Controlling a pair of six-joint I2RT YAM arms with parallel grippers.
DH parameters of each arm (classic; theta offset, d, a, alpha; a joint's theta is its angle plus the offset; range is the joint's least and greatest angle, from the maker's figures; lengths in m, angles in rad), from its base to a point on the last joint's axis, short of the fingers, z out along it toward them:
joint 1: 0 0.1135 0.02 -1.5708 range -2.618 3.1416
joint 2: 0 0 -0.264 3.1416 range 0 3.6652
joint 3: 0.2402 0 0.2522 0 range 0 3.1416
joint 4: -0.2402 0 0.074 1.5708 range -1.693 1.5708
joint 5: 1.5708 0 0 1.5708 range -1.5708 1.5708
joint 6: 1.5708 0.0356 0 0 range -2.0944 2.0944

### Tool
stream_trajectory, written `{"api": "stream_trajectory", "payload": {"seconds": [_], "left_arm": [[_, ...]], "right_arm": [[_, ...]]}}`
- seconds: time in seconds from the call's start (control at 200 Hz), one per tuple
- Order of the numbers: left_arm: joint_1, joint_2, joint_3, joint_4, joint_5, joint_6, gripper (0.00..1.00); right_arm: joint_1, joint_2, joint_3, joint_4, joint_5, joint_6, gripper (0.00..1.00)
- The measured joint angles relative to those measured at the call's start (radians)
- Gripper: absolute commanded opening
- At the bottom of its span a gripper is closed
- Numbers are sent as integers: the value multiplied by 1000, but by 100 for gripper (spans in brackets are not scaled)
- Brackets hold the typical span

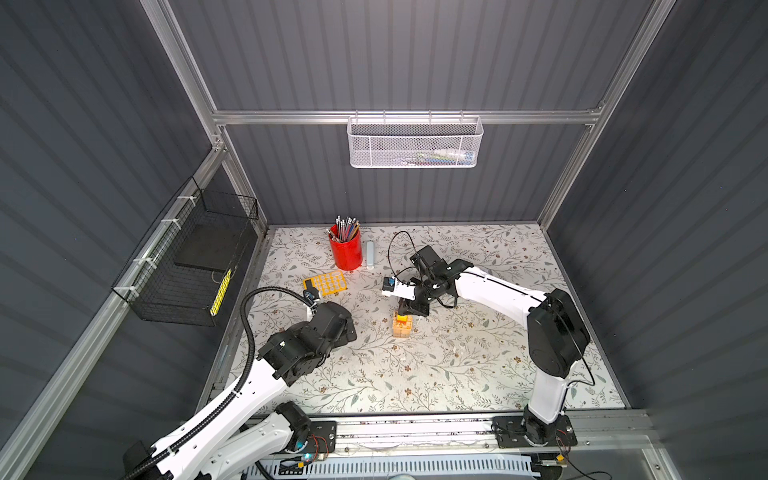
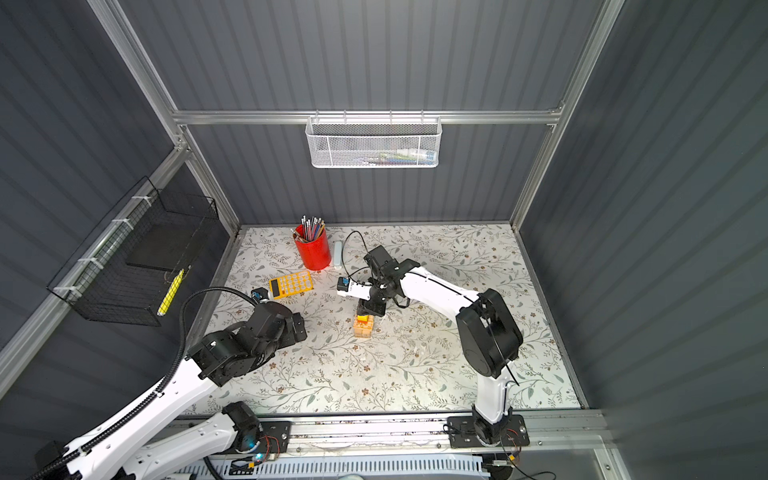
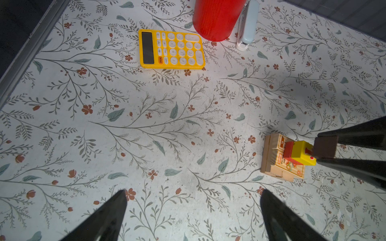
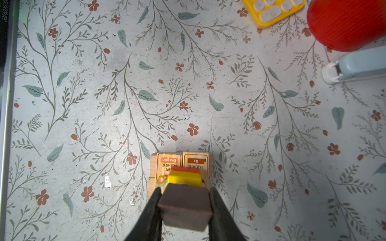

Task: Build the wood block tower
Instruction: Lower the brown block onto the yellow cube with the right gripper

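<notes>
Left arm (image 1: 249, 386) reaches in from the lower left in both top views, jaws spread wide. The right arm (image 1: 498, 291) stretches toward centre, jaws clamped on a brown block (image 4: 184, 205).

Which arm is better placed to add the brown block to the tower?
Right. The right gripper holds the brown block close above the yellow cube topping the wood block tower; the left gripper hangs open and empty, off to the side.
</notes>
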Motion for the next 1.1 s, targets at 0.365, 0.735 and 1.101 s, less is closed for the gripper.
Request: {"api": "stream_trajectory", "payload": {"seconds": [0.365, 0.735, 1.101], "left_arm": [[0, 0, 0, 0, 0, 0, 99], [0, 0, 0, 0, 0, 0, 100], [0, 0, 0, 0, -7, 0, 100]], "right_arm": [[3, 11, 3, -8, 3, -3, 29], [9, 31, 11, -10, 18, -3, 31], [14, 48, 31, -18, 26, -11, 40]]}}
